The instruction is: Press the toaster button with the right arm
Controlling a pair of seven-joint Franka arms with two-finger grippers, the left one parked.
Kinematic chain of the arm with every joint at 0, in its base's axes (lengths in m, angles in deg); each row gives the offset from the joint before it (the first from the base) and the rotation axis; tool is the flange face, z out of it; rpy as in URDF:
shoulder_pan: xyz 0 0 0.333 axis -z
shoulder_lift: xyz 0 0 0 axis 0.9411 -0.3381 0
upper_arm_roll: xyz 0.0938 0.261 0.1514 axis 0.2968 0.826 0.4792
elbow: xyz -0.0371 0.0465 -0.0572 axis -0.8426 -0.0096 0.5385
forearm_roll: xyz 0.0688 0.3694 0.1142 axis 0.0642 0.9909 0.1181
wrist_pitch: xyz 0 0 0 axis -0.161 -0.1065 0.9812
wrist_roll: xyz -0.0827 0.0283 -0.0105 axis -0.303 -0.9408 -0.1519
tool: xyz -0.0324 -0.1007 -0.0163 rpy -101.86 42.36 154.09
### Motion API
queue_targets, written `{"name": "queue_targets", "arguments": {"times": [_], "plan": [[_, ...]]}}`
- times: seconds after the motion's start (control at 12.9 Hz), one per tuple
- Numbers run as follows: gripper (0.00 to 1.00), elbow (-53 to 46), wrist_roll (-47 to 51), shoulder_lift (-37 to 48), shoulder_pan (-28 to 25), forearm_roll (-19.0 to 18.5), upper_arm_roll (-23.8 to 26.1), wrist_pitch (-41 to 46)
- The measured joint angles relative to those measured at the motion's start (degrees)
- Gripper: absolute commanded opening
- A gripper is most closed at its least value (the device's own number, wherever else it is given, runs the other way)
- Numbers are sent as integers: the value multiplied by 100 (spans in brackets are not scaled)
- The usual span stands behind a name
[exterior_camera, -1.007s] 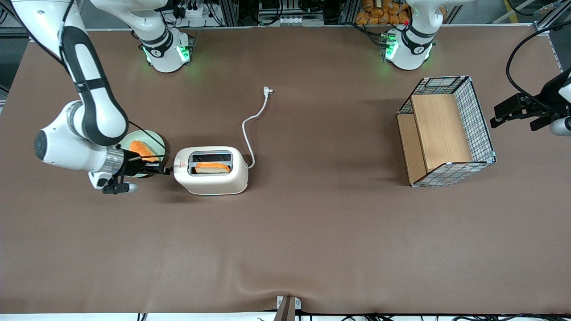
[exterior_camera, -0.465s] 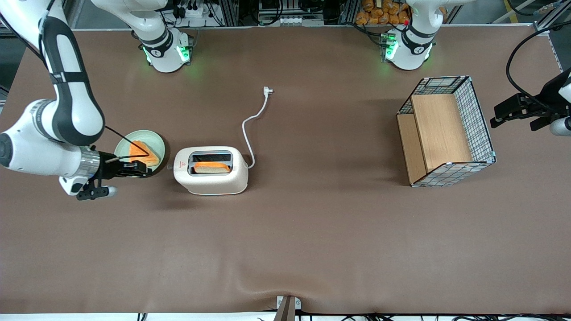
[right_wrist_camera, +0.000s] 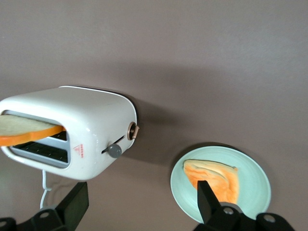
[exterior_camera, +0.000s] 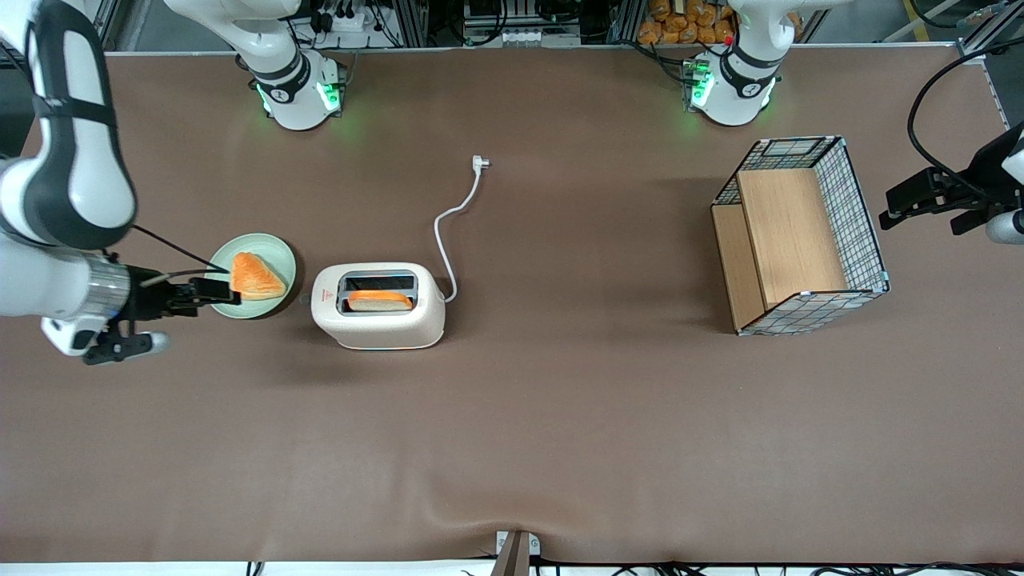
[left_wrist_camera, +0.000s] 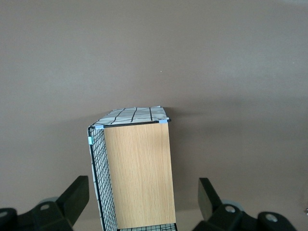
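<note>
Cream-white and rounded, the toaster (exterior_camera: 378, 306) was seen standing on the brown worktop (exterior_camera: 512, 416), a slice of toast (exterior_camera: 381, 301) sticking up out of the slot nearer the front camera while the other slot was seen unfilled. A small red triangle mark (right_wrist_camera: 81, 151) was printed on its top by the narrow end, where the grey toaster button (right_wrist_camera: 114, 150) protruded beside a round dial (right_wrist_camera: 131, 131). A thin white cord with plug (exterior_camera: 456, 212) was trailed away from the toaster. The hand (exterior_camera: 214, 290) of the right arm (exterior_camera: 60, 200) was held over a pale green plate (exterior_camera: 282, 260) carrying an orange pastry (exterior_camera: 256, 277), apart from the toaster, its fingers (right_wrist_camera: 204, 199) spread and gripping nothing. A wire-and-wood basket (exterior_camera: 800, 236) was placed toward the parked arm's end. Equipment racks and cables were visible past the worktop's edge.
</note>
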Motion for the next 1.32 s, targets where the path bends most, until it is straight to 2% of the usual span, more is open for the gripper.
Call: {"name": "queue_targets", "arguments": {"times": [0.39, 0.7, 0.85, 1.32], "plan": [[100, -722, 171, -7, 16, -395, 1, 693], [100, -1041, 1771, 264, 10, -1073, 234, 924], [100, -1044, 2288, 639, 4, -1153, 359, 1071], [100, -834, 2638, 1475, 51, -1174, 343, 1155]]}}
